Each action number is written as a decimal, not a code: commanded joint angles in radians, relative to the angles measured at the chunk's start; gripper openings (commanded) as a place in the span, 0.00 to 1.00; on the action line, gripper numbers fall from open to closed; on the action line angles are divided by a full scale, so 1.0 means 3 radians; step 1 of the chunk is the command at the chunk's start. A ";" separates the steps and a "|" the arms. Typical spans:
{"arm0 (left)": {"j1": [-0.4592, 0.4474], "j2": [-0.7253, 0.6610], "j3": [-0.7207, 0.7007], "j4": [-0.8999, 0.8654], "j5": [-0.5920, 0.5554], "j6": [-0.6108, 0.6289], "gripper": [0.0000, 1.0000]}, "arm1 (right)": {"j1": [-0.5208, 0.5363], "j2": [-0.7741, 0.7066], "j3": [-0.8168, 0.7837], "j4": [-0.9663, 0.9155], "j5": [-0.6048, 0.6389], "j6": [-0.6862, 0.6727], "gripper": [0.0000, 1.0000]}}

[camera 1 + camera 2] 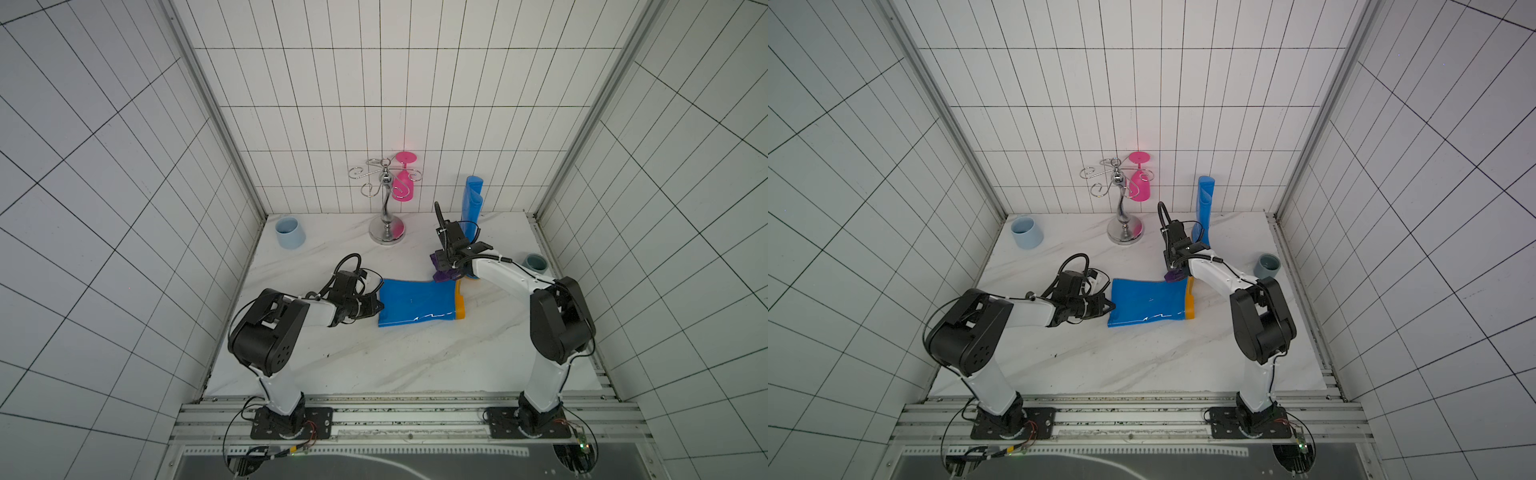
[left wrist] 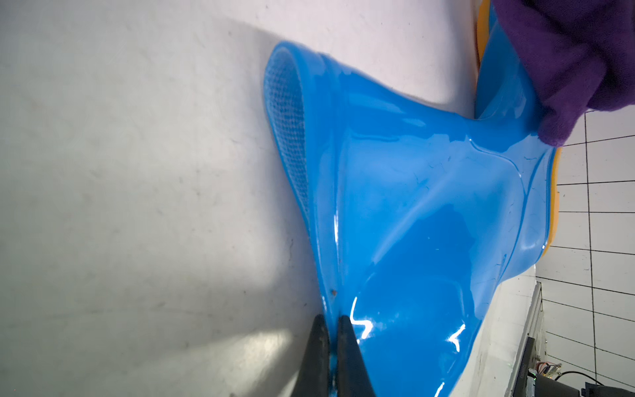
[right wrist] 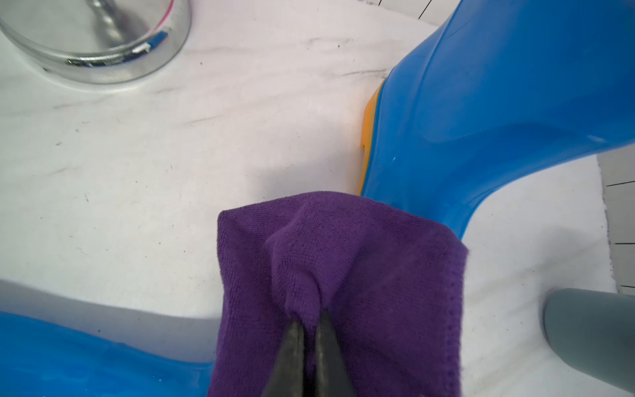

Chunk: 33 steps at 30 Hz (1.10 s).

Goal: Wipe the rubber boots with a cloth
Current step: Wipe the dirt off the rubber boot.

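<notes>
Rubber boot point(image 1: 411, 301) lies flat, shaft mouth toward left gripper point(image 1: 379, 307) (pinching its rim); right gripper point(image 3: 309, 319) clamps cloth point(image 3: 343, 247).

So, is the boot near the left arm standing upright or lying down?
Lying down: the boot rests on its side on the table, its sole facing sideways.

Both top views look down from high above the lying boot point(image 1: 415, 303). 2 wrist cameras sit close beside it.

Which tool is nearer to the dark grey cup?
Right. The right tool, holding the cloth, is close to the cup; the left tool pinches the lying boot's top edge, farther off.
</notes>
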 commanded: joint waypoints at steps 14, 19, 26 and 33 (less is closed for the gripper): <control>0.0108 0.0289 -0.0170 -0.0392 -0.0396 0.0018 0.00 | 0.0130 -0.0585 -0.0855 0.0041 -0.0306 0.0282 0.00; 0.0111 0.0293 -0.0184 -0.0365 -0.0403 0.0008 0.00 | 0.0358 -0.0843 -0.1200 0.0001 -0.0331 0.0457 0.00; 0.0111 0.0309 -0.0179 -0.0347 -0.0396 0.0008 0.00 | 0.0722 -0.1096 -0.1637 -0.0041 -0.0339 0.0773 0.00; 0.0111 0.0314 -0.0176 -0.0345 -0.0379 0.0029 0.00 | 0.0899 -0.1316 -0.1879 -0.0083 -0.0282 0.0963 0.00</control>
